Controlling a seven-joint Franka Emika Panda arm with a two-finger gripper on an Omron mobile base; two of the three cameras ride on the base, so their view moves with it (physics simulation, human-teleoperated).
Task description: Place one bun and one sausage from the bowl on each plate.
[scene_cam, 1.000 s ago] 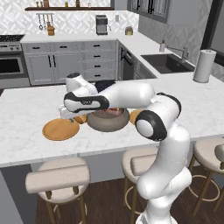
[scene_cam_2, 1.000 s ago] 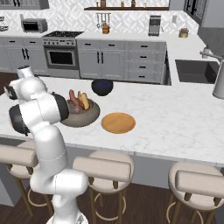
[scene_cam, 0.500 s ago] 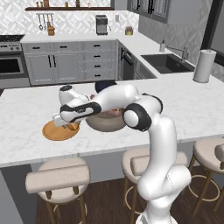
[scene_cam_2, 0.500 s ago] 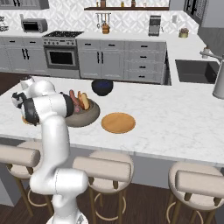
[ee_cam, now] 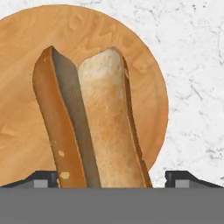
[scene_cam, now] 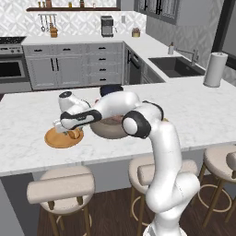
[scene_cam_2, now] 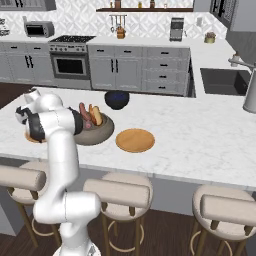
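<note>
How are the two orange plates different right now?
The left plate has a split bun lying on it; the right plate is bare. The open gripper hangs over the left plate; nothing hangs over the right plate. The two sit on opposite sides of the grey bowl. Both are round, flat and wood-coloured.

Grey cabinets (scene_cam: pixel 69 69), white marble island (scene_cam: pixel 193 110), padded stools (scene_cam: pixel 60 189).
</note>
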